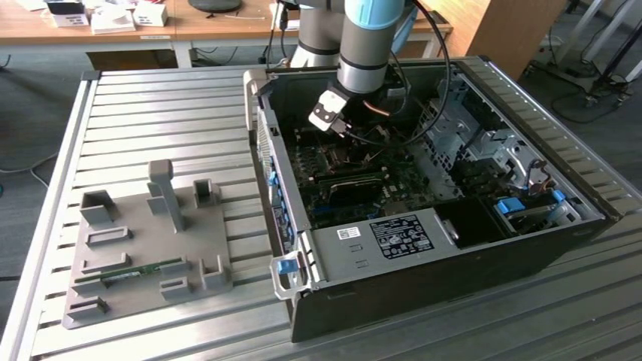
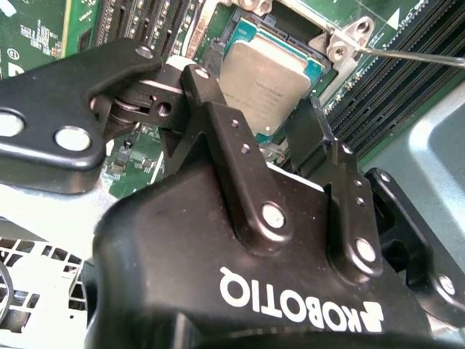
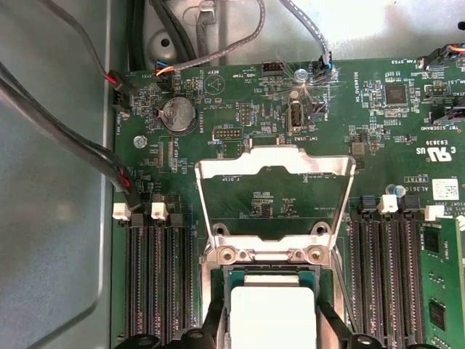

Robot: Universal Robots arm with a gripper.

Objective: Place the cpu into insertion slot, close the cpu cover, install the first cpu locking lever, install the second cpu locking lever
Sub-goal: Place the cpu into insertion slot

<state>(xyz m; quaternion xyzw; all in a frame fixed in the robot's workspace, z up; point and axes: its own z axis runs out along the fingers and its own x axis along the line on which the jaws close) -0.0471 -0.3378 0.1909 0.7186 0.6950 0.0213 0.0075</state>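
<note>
Hovering low inside the case [image 1: 422,301], the gripper [image 2: 253,96] straddles the seated cpu [image 2: 269,69], can't tell if it's actually clamped. The cpu cover [image 3: 276,163] stands flipped open.

I've got the open computer case [image 1: 422,289] lying on the slatted metal table [image 1: 150,98]. Beside the case, on the exterior view's left, sits a grey fixture plate [image 1: 131,226] carrying a green memory stick [image 1: 135,272]. Inside the case: green motherboard [image 3: 218,102], coin battery [image 3: 178,115], black memory slots [image 3: 156,283]
</note>
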